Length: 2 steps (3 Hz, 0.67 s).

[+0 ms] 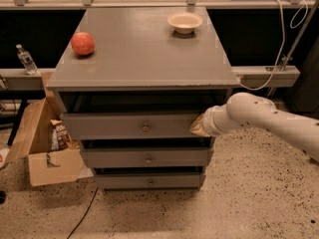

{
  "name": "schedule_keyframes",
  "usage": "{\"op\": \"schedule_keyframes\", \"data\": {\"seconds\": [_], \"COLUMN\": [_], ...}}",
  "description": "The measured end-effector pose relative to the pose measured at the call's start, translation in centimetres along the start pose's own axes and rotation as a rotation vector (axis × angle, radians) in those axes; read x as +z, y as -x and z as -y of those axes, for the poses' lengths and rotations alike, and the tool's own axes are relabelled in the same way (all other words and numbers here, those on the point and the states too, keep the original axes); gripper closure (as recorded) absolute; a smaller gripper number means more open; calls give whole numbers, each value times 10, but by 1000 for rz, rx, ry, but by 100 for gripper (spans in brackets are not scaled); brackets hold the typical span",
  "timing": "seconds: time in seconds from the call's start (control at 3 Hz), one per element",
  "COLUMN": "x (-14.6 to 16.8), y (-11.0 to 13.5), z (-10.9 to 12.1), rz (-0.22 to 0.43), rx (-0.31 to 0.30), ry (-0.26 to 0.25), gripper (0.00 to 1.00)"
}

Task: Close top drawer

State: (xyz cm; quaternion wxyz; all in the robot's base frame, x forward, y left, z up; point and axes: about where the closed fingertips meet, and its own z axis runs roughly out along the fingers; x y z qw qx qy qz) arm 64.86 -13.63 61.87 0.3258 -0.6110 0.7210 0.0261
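Note:
The top drawer (134,126) of the grey wooden cabinet (144,54) stands a little way out, with a dark gap under the cabinet top. Its plain grey front carries a small round metal knob (145,128). My gripper (198,125) comes in from the right on a white arm (264,121) and rests against the right end of the drawer front. The two drawers below, the middle one (147,158) and the bottom one (148,181), also stand slightly out.
A red apple (82,43) and a white bowl (185,22) sit on the cabinet top. An open cardboard box (42,143) stands on the floor at the left. A water bottle (25,59) stands on a ledge at far left. A cable (279,44) hangs at the right.

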Motion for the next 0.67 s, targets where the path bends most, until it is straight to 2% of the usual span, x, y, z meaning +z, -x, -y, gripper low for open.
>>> {"op": "schedule_keyframes", "data": {"seconds": [0.33,0.67], "x": [-19,-61], "y": [-8,-18], "z": [-9,-34], "rz": [-12,-8], "rx": [12,39], "ry": [2,22], "gripper": [100,100]}}
